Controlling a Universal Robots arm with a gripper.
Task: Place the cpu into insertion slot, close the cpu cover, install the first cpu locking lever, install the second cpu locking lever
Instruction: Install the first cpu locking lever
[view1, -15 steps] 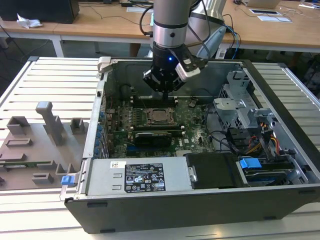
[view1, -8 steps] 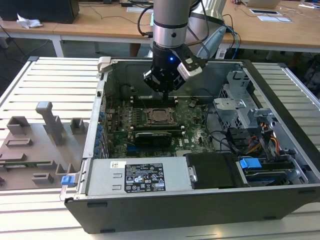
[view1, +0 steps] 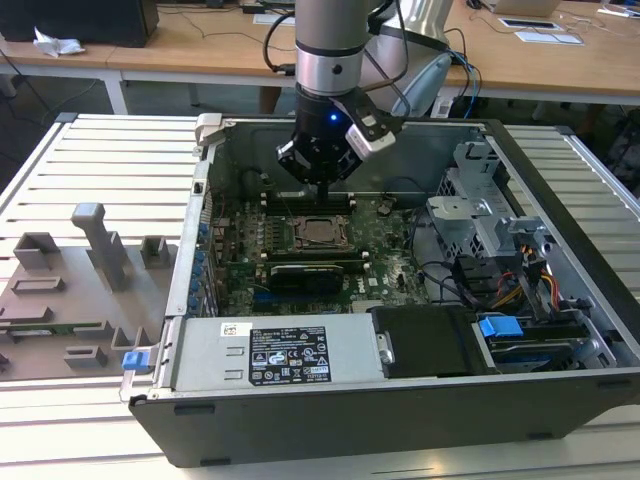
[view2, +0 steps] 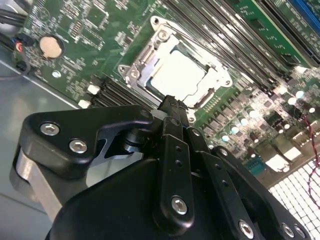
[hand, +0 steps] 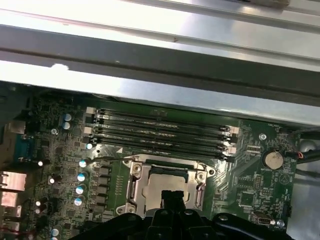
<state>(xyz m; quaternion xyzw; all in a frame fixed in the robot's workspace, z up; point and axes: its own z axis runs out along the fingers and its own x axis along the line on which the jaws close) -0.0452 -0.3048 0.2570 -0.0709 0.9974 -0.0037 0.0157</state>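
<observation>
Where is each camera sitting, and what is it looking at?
Exterior view: off the arm, raised, looking down into the open computer case; the arm and its end effector hang over the green board.
First wrist view: on the arm, facing the cpu and the long memory slots; the end effector's black tip shows.
Second wrist view: on the arm, looking along the end effector at the cpu inside the cpu cover.
Shared: both wrist views show the cpu just past the end effector's tip.

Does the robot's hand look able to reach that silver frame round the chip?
Probably yes: the hand hangs just above the cpu cover, with nothing visible between them.
</observation>
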